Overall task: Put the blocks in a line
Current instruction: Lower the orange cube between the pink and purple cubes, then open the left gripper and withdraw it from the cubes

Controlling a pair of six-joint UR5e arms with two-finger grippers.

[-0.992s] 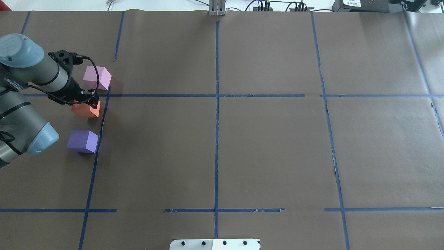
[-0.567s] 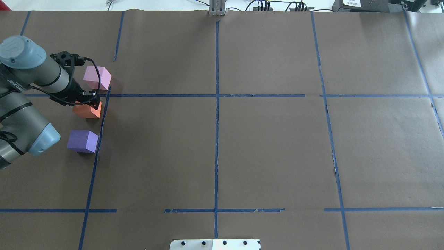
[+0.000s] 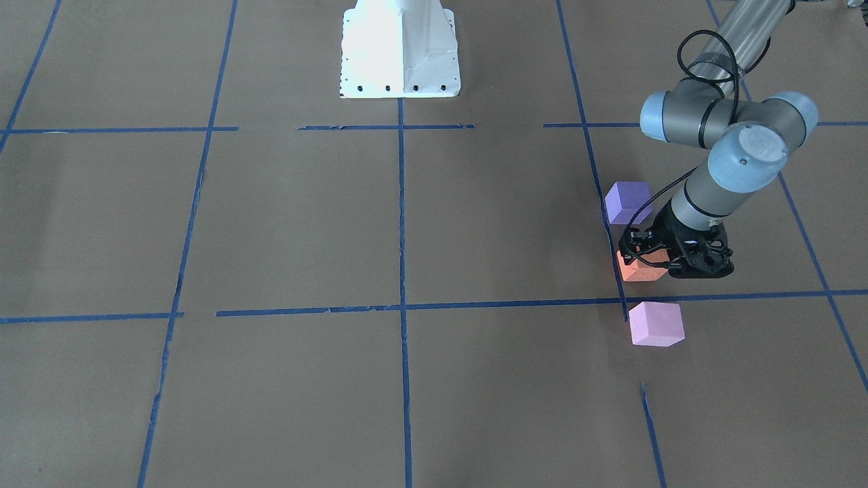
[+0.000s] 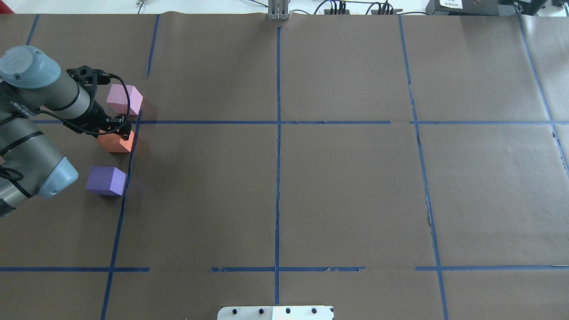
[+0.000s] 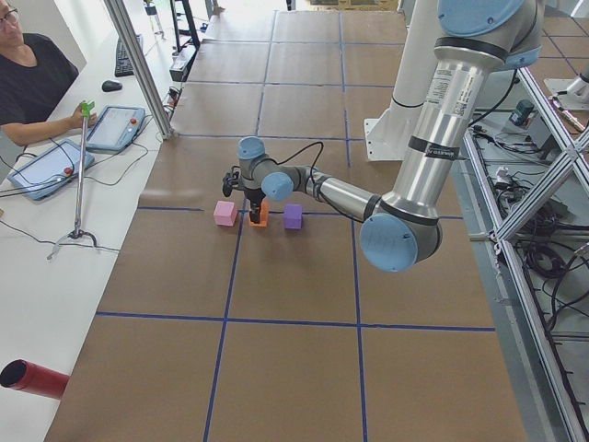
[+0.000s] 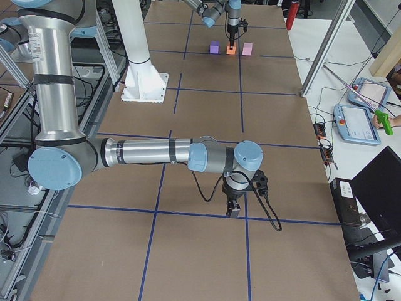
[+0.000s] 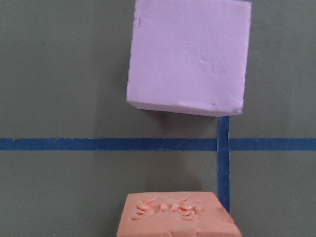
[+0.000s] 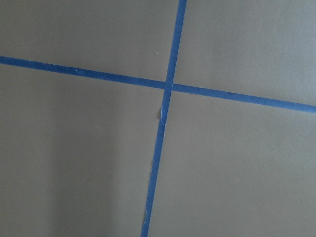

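- The robot's white base plate (image 4: 275,313) sits at the middle of the near edge of the worktop (image 4: 346,191).
- Near the left edge, three blocks stand in a row that runs from near to far. All three are just on the left-edge side of a blue tape line (image 4: 116,231).
- The purple block (image 4: 106,180) is the nearest. It rests flat on the worktop with its right side at the tape line, apart from the next block.
- The orange block (image 4: 114,143) is the middle one, between the other two and touching neither. Its top face shows small chipped dents in the left wrist view.
- The left gripper (image 4: 120,129) points straight down onto the orange block, with its fingers opening around it. The wrist hides part of the block from above. I cannot tell whether the block rests on the worktop or is raised a little off it.
- A second tape line (image 4: 213,122), running left to right, passes between the orange block and the pink one.
- The pink block (image 4: 125,99) is the farthest, just beyond that line. Its near right corner lies over the end of the first tape line.
- The right gripper (image 6: 234,210) hangs low over a tape crossing (image 8: 167,85) towards the right edge, well apart from the blocks. It shows only in the right side view, so I cannot tell whether its fingers are apart or together.
- Cables (image 4: 338,8) lie along the far edge.
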